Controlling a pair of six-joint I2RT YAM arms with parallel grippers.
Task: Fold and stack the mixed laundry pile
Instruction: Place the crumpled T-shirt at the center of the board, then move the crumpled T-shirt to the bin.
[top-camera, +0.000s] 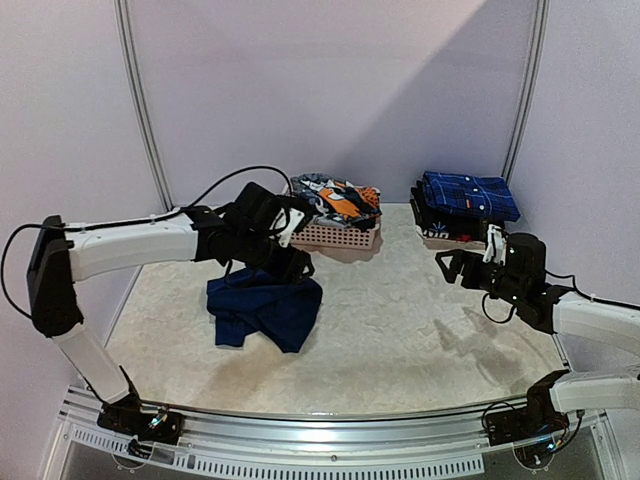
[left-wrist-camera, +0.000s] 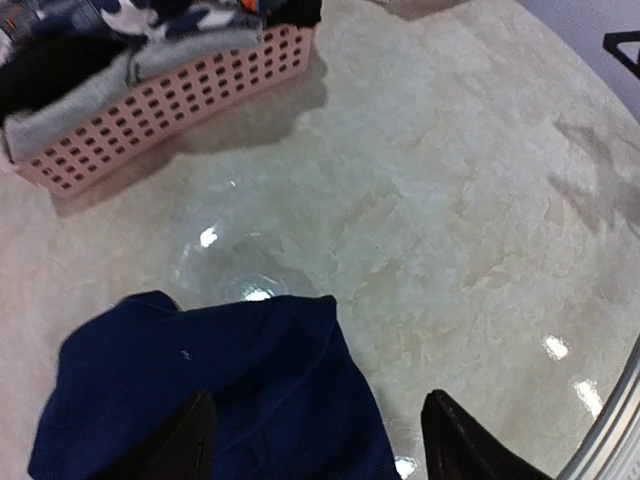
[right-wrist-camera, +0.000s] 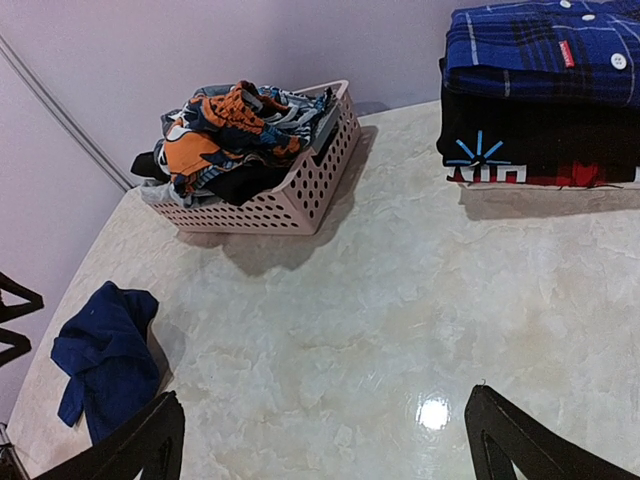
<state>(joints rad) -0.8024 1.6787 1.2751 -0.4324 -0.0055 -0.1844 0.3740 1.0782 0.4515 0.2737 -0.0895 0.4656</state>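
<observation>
Navy garment (top-camera: 265, 310) crumpled on the bench (top-camera: 420, 330).
Left hand (left-wrist-camera: 320, 400) spread just above it; right hand (right-wrist-camera: 325, 395) spread, empty, near folded stack (top-camera: 465, 205); pink basket (top-camera: 345, 238) heaped with clothes (top-camera: 340, 200).

Of left gripper (left-wrist-camera: 320, 445), wrist view gives only two dark fingertips (left-wrist-camera: 190, 440); rest cut by bottom edge. Overhead, its jaws lost against dark wrist and cloth. Near part of navy garment (left-wrist-camera: 200, 370) cut by same edge. There too, pale pink basket (left-wrist-camera: 170, 110) cropped at top-left corner, contents blurred. Lower basket clothes (right-wrist-camera: 250, 180) buried under orange patterned piece (right-wrist-camera: 215, 120). Right wrist view: folded stack (right-wrist-camera: 540, 120) cut by top and right edges; right gripper (right-wrist-camera: 325, 445) fingers (right-wrist-camera: 130, 445) cut by bottom edge.
</observation>
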